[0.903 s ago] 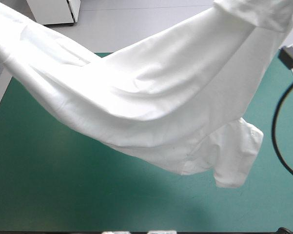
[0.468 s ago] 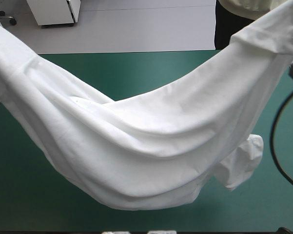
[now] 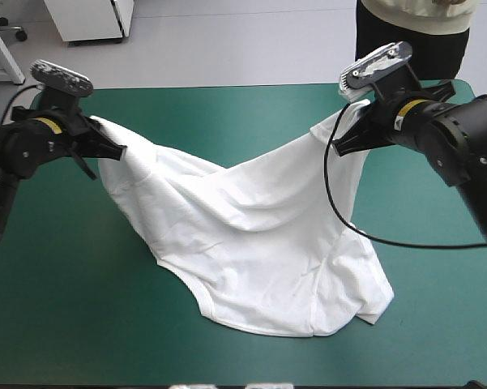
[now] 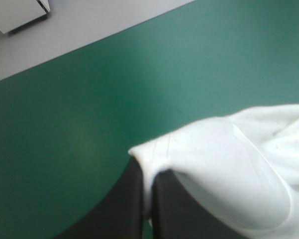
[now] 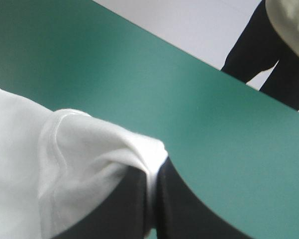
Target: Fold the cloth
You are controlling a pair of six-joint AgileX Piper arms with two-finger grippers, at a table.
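I hold the T-shirt [image 3: 259,259] by two corners, left gripper [image 3: 112,151] and right gripper [image 3: 346,139] each clamped on cloth, raised near the far edge of the teal-green cover [image 3: 57,308]. Its body drapes onto the cover short of that edge. The wide hold, I judge, spreads it for folding.

It looked like a robotics lab: the left arm [image 3: 16,154] and right arm [image 3: 462,138] reached over a teal-green surface [image 3: 227,113], with bare grey floor [image 3: 243,49] and a plain white cabinet [image 3: 89,16] beyond its far edge.
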